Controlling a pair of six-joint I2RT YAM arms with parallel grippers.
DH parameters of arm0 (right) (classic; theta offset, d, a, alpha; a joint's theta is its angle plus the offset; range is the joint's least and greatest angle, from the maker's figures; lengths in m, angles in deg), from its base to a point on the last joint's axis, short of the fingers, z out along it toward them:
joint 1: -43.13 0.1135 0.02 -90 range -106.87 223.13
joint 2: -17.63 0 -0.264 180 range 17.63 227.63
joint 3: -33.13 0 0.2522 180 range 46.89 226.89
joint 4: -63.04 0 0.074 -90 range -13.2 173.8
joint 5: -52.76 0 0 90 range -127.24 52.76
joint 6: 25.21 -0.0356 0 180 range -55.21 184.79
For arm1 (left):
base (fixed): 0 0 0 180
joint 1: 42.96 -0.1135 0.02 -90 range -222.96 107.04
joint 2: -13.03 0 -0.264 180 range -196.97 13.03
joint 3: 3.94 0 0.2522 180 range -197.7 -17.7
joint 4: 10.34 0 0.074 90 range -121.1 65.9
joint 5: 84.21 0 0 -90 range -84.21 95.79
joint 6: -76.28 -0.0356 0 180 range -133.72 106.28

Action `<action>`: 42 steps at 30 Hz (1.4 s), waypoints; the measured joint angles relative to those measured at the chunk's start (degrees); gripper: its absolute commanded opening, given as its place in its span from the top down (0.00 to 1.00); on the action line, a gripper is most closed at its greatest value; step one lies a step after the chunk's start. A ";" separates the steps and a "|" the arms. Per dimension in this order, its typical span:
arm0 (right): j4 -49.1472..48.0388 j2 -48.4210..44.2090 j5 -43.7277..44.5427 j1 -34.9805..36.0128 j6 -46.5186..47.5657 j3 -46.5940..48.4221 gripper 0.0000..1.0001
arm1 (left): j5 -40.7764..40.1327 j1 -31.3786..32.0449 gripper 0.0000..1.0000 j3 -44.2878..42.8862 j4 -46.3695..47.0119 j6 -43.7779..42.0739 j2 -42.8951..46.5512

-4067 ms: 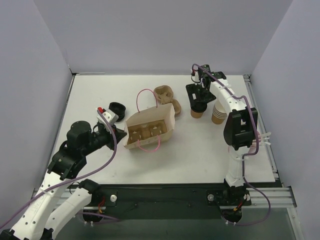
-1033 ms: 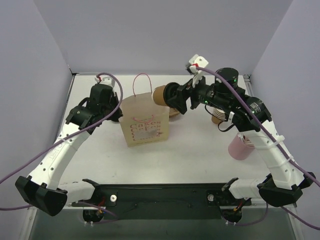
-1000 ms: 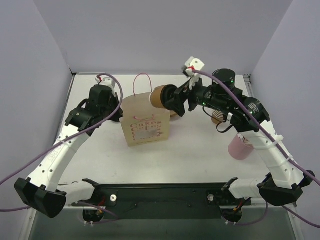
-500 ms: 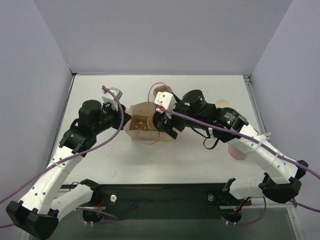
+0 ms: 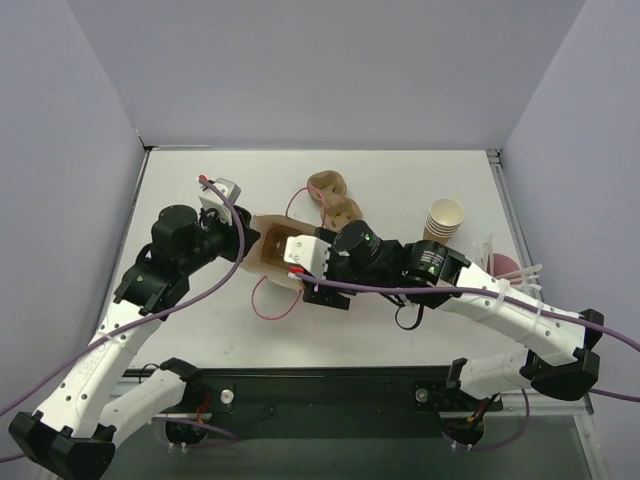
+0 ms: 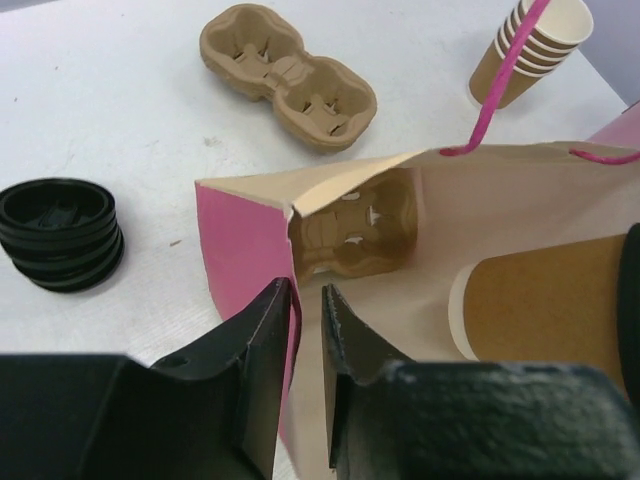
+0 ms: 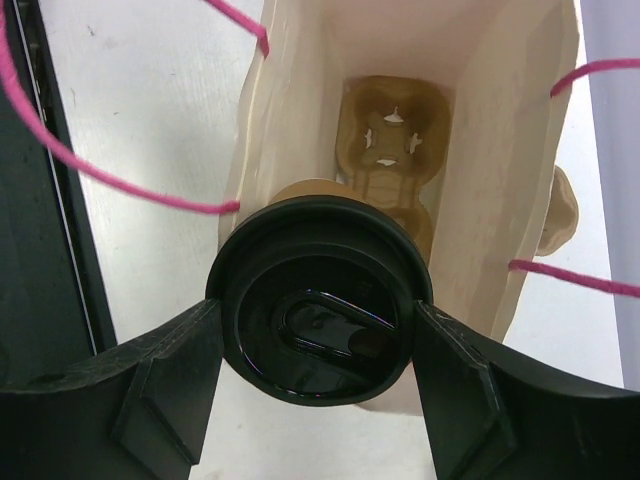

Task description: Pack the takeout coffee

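Brown and black-lidded, the coffee cup (image 6: 555, 300) lay sideways, bottom first, in the mouth of the bag (image 7: 500, 170), held by the right hand (image 7: 318, 330) and aimed at the tray (image 7: 393, 140) inside. The left hand (image 6: 306, 320) seemed to pinch the bag's edge.

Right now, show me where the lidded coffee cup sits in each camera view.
Right wrist: coffee cup dead centre, black lid facing the camera.
Left wrist: right of centre, its brown side showing inside the paper bag.
Top external: hidden under the right gripper at the bag's mouth.
Shared landmark: the bag, seen in all three views.
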 measured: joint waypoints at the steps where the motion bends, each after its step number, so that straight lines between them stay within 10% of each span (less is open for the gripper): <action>1: 0.07 0.04 0.63 0.83 -0.22 -0.22 0.62 | -0.98 0.00 0.66 0.00 -0.83 0.11 0.28; 22: 0.00 5.53 7.15 4.98 -2.99 -0.42 0.62 | -9.60 0.00 0.50 -0.61 -22.21 14.03 12.00; 42: -0.44 7.13 8.70 5.01 -5.16 0.35 0.62 | -4.94 0.00 0.45 7.15 -24.13 20.92 21.35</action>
